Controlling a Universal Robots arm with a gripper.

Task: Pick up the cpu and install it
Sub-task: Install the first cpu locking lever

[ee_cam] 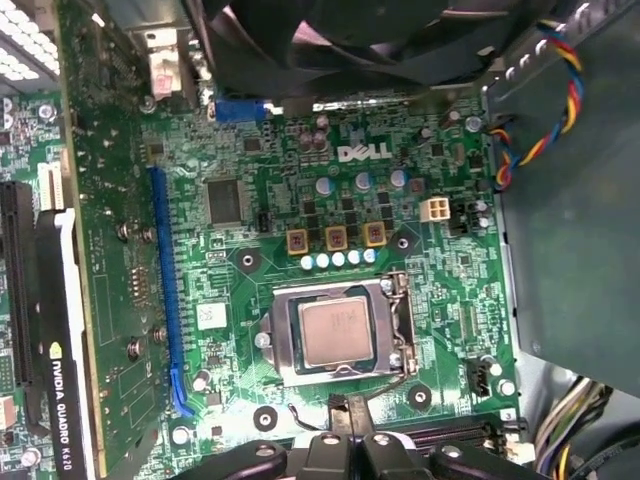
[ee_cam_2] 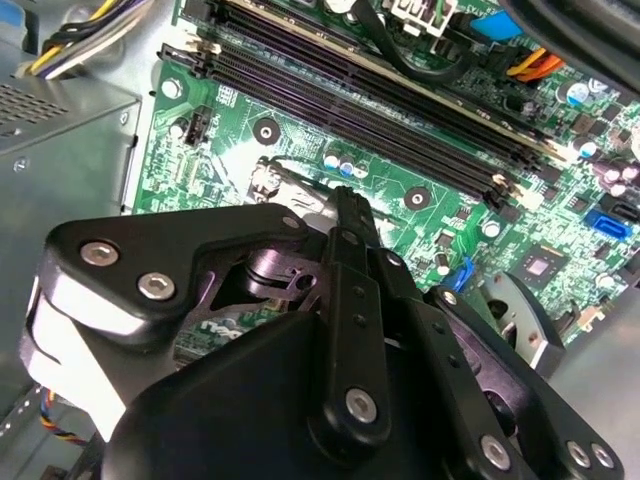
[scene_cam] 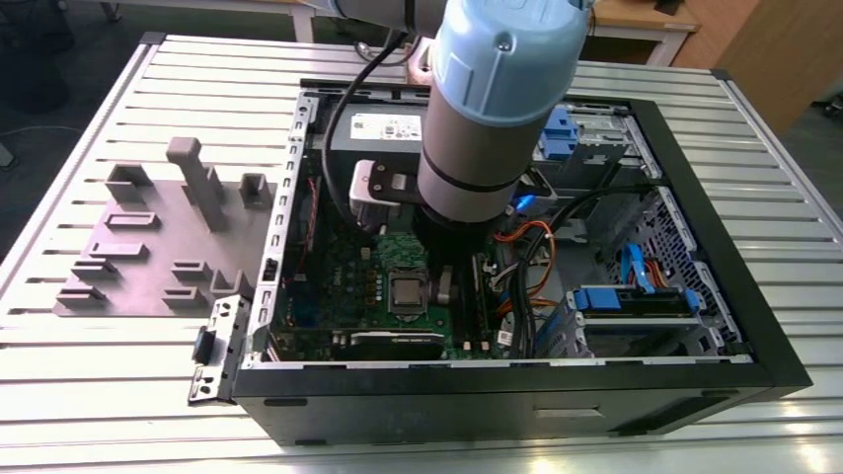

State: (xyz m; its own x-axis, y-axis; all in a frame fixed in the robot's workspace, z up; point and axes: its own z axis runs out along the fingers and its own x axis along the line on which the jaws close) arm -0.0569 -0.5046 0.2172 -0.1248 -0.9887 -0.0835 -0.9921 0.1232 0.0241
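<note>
One set of jaws belongs to the gripper, whose black linkage shows in both wrist views; the jaws are closed, and nothing can be seen held between them. In the first wrist view the gripper's black parts sit at the edge of the green motherboard, just beside the socket frame. The cpu lies flat inside that frame, its silvery-grey top facing up, apart from the gripper. A row of three square copper-coloured parts and a line of pale capacitors stands near the frame on the board, and a long blue slot runs further off, next to a black graphics card.

In the second wrist view, dark memory slots cross the board beyond the gripper body, with a bundle of coloured wires over a grey metal box.

In the exterior view, the arm reaches down into the open computer case, and the cpu shows as a small grey square on the board below it. The case lies on a ribbed metal desk. On the exterior view's left, a grey fixture plate with upright blocks rests on the desk, just beside the case.
</note>
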